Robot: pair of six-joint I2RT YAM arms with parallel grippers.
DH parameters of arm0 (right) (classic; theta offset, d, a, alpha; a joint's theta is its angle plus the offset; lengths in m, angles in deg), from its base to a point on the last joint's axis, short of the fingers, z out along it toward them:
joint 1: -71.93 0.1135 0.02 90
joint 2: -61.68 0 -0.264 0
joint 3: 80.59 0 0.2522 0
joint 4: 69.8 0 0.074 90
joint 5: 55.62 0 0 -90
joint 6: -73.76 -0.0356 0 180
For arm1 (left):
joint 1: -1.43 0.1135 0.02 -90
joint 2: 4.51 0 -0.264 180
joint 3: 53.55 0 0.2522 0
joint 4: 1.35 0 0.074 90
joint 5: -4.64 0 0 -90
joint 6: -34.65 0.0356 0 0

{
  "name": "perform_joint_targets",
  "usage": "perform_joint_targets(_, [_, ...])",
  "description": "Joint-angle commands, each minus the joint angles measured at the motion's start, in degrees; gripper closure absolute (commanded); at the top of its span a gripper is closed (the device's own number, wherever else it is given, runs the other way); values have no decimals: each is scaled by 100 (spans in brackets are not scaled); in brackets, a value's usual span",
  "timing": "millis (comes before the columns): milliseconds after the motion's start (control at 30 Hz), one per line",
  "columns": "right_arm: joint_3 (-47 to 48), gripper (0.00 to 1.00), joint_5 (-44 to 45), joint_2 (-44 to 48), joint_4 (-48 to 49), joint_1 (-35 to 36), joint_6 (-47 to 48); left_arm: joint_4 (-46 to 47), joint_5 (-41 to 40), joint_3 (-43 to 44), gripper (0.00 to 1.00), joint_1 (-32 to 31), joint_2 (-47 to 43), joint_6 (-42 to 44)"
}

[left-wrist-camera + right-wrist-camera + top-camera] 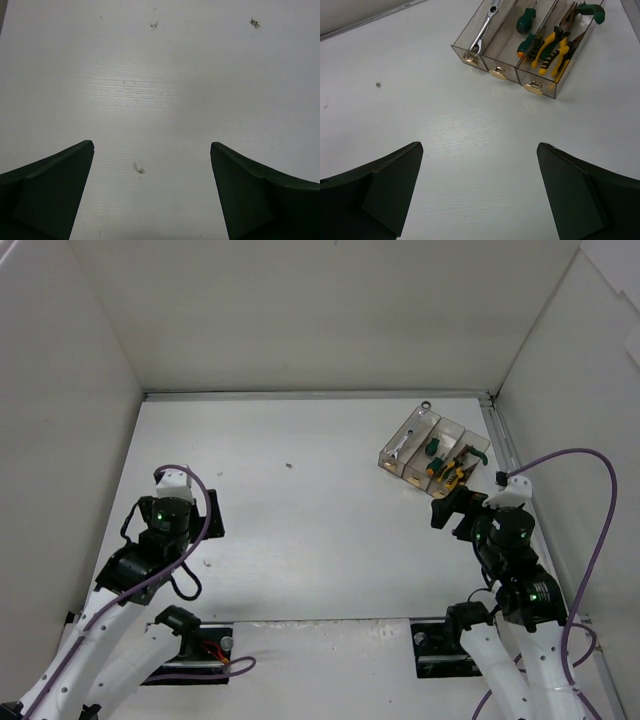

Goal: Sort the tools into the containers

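The containers, 3 joined smoky-clear bins, sit at an angle near the far right corner of the table, close to its right edge. All the tools that show are inside them.

In the right wrist view, the bin on the left holds a silver wrench lying lengthwise. I can make out 1, and cannot tell whether a 2nd lies with it. The middle bin holds 2 stubby green-handled screwdrivers, one behind the other. The bin on the right holds 3 pliers: 2 yellow-handled pliers side by side, and 1 green-handled pliers whose handles stick up over the bin's far end. Each bin carries 1 gold knob on its near wall, 3 in all.

The right gripper hangs above bare table near the right edge, on the near side of the containers and apart from them, its 2 fingers spread wide with nothing between them.

The left gripper hangs over the left side of the table, well apart from the containers, its 2 fingers also spread wide and holding nothing.
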Motion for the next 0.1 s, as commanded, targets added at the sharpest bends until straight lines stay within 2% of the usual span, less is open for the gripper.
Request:
perform_joint_targets(0, [35, 2, -48, -77, 337, 29, 105, 293, -102, 43, 0, 40, 58, -62])
perform_joint_targets(67, [44, 2, -39, -86, 329, 38, 96, 293, -102, 52, 0, 40, 49, -62])
